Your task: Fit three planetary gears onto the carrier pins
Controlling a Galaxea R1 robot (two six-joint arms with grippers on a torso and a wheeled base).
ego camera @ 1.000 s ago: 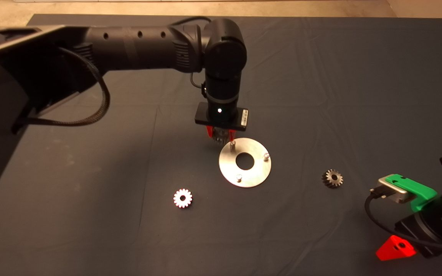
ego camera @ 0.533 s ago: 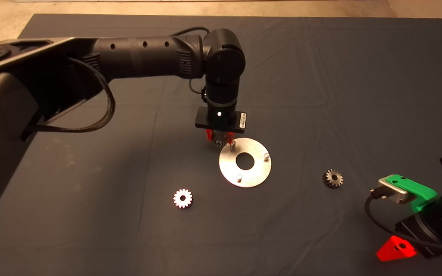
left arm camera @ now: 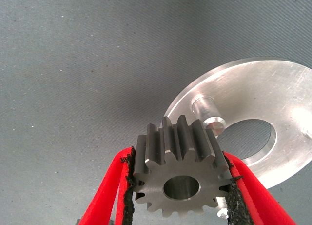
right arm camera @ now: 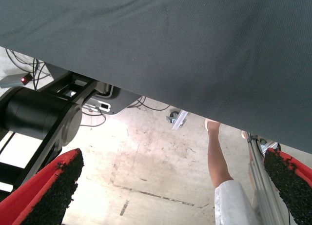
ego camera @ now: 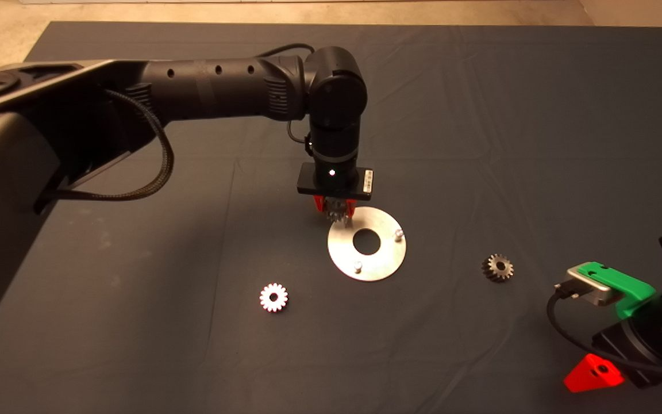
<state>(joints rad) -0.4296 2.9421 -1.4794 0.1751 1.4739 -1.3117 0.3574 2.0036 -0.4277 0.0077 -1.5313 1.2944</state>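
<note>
Over the disc [ego camera: 385, 261] rim, left gripper [ego camera: 335, 214] nudged right — gear [left arm camera: 180, 173] still clamped.

The mat [ego camera: 480, 115] is viewed from above. The disc [left arm camera: 273, 103], just beyond the left fingers [left arm camera: 109, 195], is shared with the overhead view. Floor is seen between the right fingers [right arm camera: 48, 191].

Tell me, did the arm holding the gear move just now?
Yes. The left gripper with its gear slid right, closer over the disc's near pin.

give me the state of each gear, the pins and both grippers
held gear: clamped flat between the left gripper pads, above the disc edge, not on a pin
pale gear: flat on the mat
dark gear: flat on the mat
carrier pins: bare
right gripper: open, parked at mat edge
</note>
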